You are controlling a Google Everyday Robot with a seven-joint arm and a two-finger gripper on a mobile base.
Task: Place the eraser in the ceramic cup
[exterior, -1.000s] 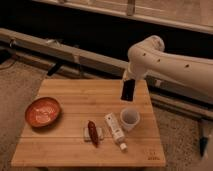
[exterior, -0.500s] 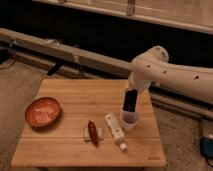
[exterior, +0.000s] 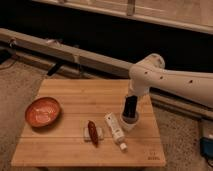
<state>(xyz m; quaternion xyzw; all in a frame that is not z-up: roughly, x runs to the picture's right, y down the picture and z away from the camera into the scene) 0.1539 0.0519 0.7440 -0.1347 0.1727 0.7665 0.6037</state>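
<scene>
Five loose things share the wooden table [exterior: 65, 150]. An orange-red bowl [exterior: 43, 111] sits far left, a dark red oblong object [exterior: 93, 132] lies mid-front, and a white tube [exterior: 115, 131] lies against the ceramic cup [exterior: 129, 122]. Above the cup, the gripper [exterior: 131, 104] pinches the upright black eraser [exterior: 130, 107], whose lower end dips inside the rim.

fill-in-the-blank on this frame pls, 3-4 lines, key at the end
1. The gripper holds the black eraser upright, right above the ceramic ____.
2. The orange-red bowl sits near the table's ____ edge in the camera view.
3. The white tube lies between the cup and the dark ____ oblong object.
4. The wooden table top is made of ____.

Missing words: cup; left; red; wood
</scene>
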